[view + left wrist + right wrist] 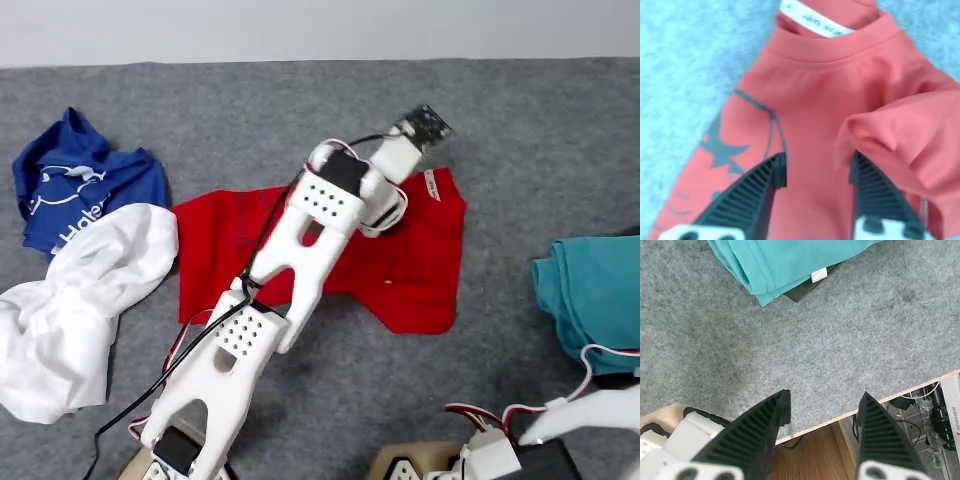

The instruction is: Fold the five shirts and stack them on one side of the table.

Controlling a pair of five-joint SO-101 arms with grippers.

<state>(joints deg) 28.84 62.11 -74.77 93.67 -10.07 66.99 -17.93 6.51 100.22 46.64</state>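
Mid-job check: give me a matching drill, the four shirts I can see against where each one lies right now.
Things:
1. red shirt
2. blue shirt
3. white shirt
4. teal shirt

Places:
A. on the robot's right side, partly cut off by the edge of the high view
B. on the robot's far left, farthest from the arm bases
C. spread in the middle, under the open left claw
D. crumpled on the robot's left, nearer the arm bases

Pairs: 1-C, 2-B, 3-D, 4-A

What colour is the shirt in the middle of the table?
Red shirt, with a dark star print; best seen in the left wrist view.
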